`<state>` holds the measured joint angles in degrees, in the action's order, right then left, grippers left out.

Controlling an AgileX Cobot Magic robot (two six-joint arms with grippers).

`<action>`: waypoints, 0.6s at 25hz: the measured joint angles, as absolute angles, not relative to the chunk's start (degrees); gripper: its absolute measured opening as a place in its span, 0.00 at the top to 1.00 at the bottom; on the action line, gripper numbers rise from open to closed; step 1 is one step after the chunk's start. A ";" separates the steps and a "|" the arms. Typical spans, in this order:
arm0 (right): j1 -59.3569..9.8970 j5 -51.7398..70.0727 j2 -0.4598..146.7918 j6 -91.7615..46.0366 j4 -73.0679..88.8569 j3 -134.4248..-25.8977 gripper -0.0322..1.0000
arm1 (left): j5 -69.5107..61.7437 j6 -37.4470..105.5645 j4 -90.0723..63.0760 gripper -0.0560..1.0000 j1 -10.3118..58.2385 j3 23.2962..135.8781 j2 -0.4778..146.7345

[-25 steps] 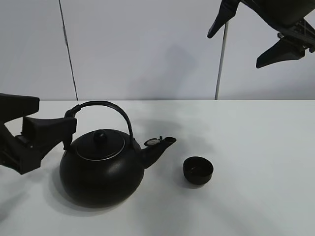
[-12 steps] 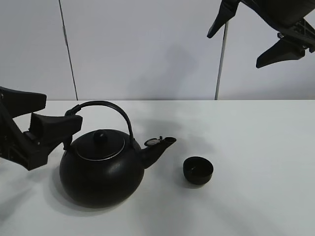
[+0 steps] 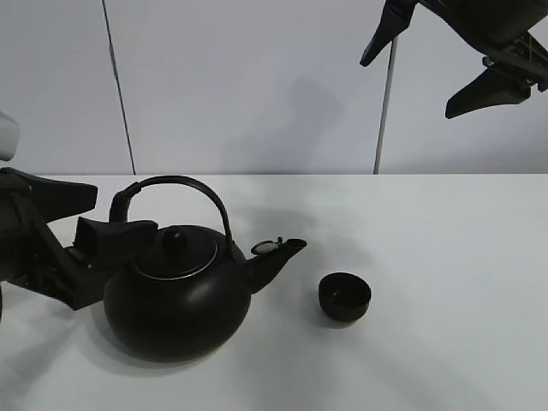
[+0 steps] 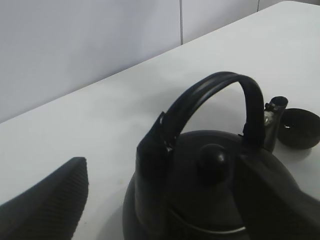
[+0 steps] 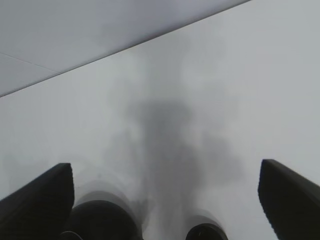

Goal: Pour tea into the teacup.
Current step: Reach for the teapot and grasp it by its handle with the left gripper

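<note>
A big round black kettle (image 3: 175, 295) with an arched handle (image 3: 184, 182) stands upright on the white table (image 3: 445, 231), its spout (image 3: 278, 257) pointing right. The teacup (image 3: 344, 296), small and black, stands just right of the spout, apart from it. My left gripper (image 3: 124, 212) is open at the handle's left end, one finger on each side, and holds nothing. The left wrist view shows the handle (image 4: 210, 95) between the fingers (image 4: 47, 202), with the teacup (image 4: 299, 128) beyond. My right gripper (image 3: 407, 87) hangs open and empty, high at the upper right. No tea is visible.
A pale wall with vertical seams stands behind the table. The right wrist view looks down from high between the open fingers (image 5: 40, 195) at the blurred kettle (image 5: 100, 220) and teacup (image 5: 206, 232).
My left gripper has moved right, up to the kettle, and its fingers now straddle the handle's left end. The kettle, the teacup and the right arm have not moved.
</note>
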<state>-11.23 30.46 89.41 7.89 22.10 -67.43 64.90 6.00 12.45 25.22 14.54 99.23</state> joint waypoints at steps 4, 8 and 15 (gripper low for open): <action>-11.23 30.46 89.41 7.89 22.11 -67.43 0.30 | 65.18 5.91 12.45 0.41 25.22 16.25 101.28; -11.23 30.46 89.41 7.89 22.11 -67.43 0.30 | 65.19 5.46 12.45 0.41 25.22 17.70 103.37; -11.23 30.46 89.41 7.89 22.11 -67.43 0.30 | 65.33 5.20 10.08 0.41 25.22 18.17 103.60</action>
